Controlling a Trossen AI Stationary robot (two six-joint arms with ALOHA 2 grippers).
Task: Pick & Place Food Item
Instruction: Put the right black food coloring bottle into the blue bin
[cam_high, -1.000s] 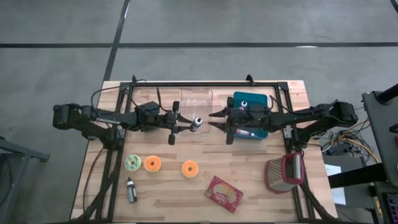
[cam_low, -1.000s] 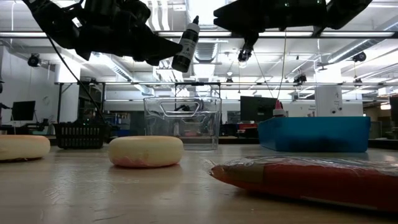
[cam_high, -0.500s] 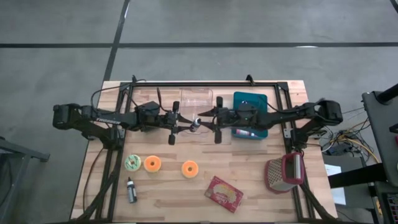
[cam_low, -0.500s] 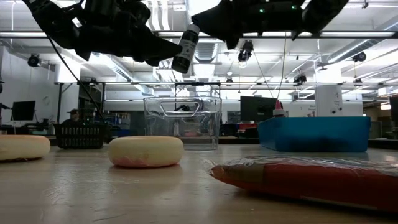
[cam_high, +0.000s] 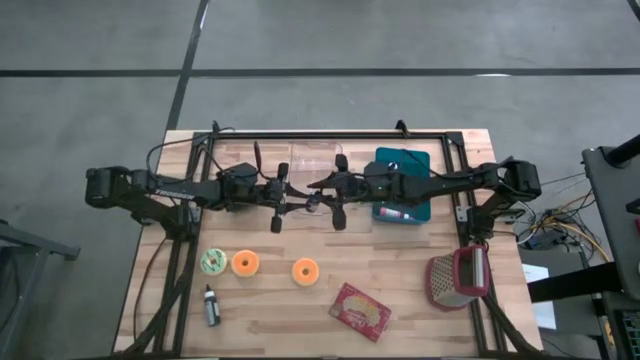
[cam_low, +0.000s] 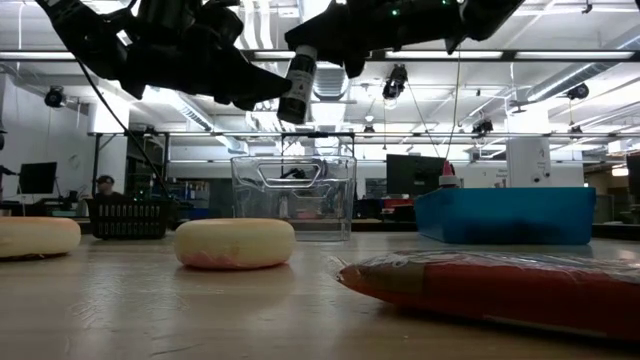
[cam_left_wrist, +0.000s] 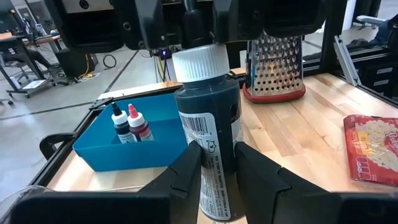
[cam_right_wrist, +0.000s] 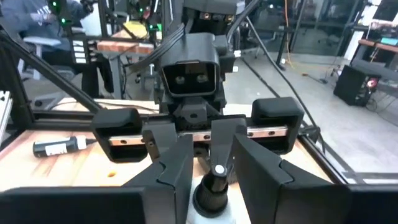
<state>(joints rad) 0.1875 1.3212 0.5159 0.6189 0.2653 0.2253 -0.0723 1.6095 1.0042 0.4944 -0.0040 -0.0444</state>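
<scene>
A small dark bottle (cam_left_wrist: 208, 124) with a white cap (cam_left_wrist: 199, 61) hangs high over the table's middle (cam_high: 313, 198), nearly upright (cam_low: 296, 88). My left gripper (cam_left_wrist: 217, 158) is shut on it, reaching in from the table's left (cam_high: 298, 200). My right gripper (cam_right_wrist: 214, 167) faces it from the table's right (cam_high: 323, 192), one finger on either side of the bottle's cap end (cam_right_wrist: 214, 186). In the low view a right finger (cam_low: 312, 45) covers the cap. My left gripper pinches the bottle's lower body (cam_left_wrist: 214, 168) between its two fingers, across the labelled side. The fingers come in about level from the table's left. The bottle stands nearly upright in the hold, cap up, lifted clear of the table. My right gripper flanks the cap end (cam_right_wrist: 211, 198); whether its fingers (cam_right_wrist: 179, 168) touch it I cannot tell.
A clear container (cam_high: 317, 157) and a blue bin (cam_high: 420, 160) holding small bottles stand at the far side. Ring-shaped food pieces (cam_high: 245, 263) (cam_high: 305, 271) (cam_high: 214, 262), a red packet (cam_high: 360, 311), another small bottle (cam_high: 210, 303) and a grater (cam_high: 456, 278) lie nearer.
My right gripper has moved toward the table's left, from above the blue bin to the held bottle, and its fingers now stand around the cap. The left gripper and the bottle have kept still.
</scene>
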